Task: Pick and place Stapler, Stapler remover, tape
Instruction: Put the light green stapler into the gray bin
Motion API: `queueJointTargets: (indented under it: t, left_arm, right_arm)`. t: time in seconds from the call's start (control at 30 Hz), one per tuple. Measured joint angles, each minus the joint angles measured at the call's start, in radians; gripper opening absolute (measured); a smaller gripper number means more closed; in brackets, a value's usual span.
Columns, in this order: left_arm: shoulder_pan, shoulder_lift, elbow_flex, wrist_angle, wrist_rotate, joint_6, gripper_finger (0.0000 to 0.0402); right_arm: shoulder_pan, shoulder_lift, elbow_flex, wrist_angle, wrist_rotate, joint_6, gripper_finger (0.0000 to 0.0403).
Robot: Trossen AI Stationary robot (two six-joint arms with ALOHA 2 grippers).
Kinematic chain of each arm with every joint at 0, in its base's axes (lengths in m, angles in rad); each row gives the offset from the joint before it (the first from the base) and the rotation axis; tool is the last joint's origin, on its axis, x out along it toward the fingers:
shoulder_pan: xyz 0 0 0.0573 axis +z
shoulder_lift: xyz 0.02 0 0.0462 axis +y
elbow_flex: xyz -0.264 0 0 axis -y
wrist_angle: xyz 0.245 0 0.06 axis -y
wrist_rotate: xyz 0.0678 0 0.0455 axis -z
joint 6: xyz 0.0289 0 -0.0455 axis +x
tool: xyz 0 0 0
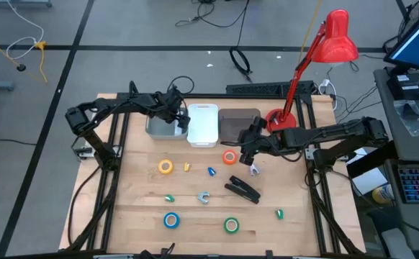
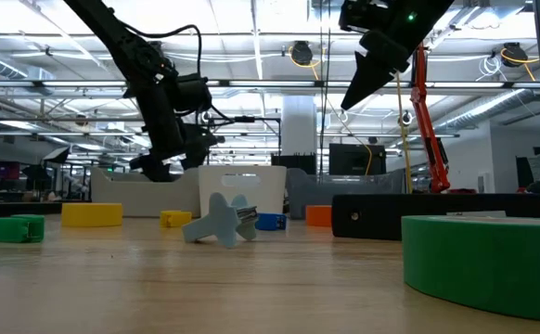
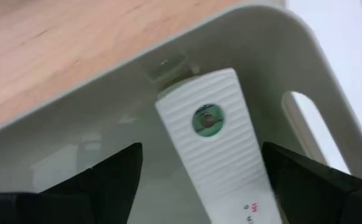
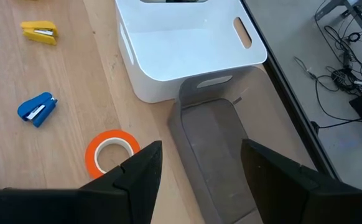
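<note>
In the high view the black stapler (image 1: 242, 188) lies flat on the table, with a grey stapler remover (image 1: 204, 197) to its left. Yellow tape (image 1: 165, 167), orange tape (image 1: 230, 157), blue tape (image 1: 170, 220) and green tape (image 1: 231, 225) lie flat, spread over the wood. My left gripper (image 1: 175, 114) hangs open over the grey bin (image 1: 159, 129). In its wrist view my left gripper (image 3: 201, 149) has its fingers on either side of a white stapler (image 3: 215, 143) lying in that bin. My right gripper (image 1: 247, 150) is open above the dark bin (image 4: 215, 143), beside the orange tape (image 4: 111, 152).
Three bins stand in a row at the far side: grey, white (image 1: 204, 124) and dark (image 1: 236, 122). Small yellow (image 1: 186, 167), blue (image 1: 212, 171) and green (image 1: 169, 197) mini staplers lie on the table. A red lamp (image 1: 332, 39) stands at the far right corner.
</note>
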Motion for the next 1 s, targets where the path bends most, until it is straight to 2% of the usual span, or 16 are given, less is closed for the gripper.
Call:
queueJointTargets:
  t: [0.33,0.47,0.67,0.83,1.0]
  left_arm:
    - [0.000,0.000,0.000,0.000,-0.001,0.024,0.0190]
    - [0.008,0.000,0.000,0.000,0.000,0.027,0.0152]
    - [0.033,-0.012,0.000,-0.003,0.000,0.055,0.0148]
    - [0.056,-0.049,0.000,-0.007,0.029,0.093,0.0161]
    - [0.074,-0.095,0.000,-0.007,0.055,0.133,0.0148]
  right_arm:
    - [-0.022,0.000,0.000,0.000,0.000,0.000,0.0210]
    - [-0.024,0.000,0.000,0.000,0.000,0.002,0.0210]
    - [-0.024,0.000,0.000,0.000,0.000,0.004,0.0210]
    - [-0.024,0.000,0.000,0.000,0.000,0.004,0.0210]
    - [-0.024,0.000,0.000,0.000,0.000,0.004,0.0210]
